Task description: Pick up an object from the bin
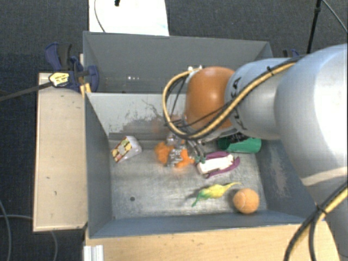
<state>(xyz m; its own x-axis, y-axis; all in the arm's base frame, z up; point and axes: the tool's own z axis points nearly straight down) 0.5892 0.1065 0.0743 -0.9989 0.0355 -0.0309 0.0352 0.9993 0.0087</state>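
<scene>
Low in the bin, my claw sits over a small orange lump, partly hidden beneath my wrist; whether it is open or gripping, I cannot tell.

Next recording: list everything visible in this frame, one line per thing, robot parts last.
bin: one, grey metal, centre of view
packet: one, white with yellow and red print, floor left
orange thing: one, perhaps two pieces, orange, mid floor, at the tool
green thing: one, green, right side, partly under the arm
white-and-purple thing: one, right of middle
yellow toy: one, yellow with green end, near front wall
ball: one, orange, front right
tool: one, metallic, at the orange thing
arm: one, silver-grey, orange wrist cover, cables, from the right
</scene>
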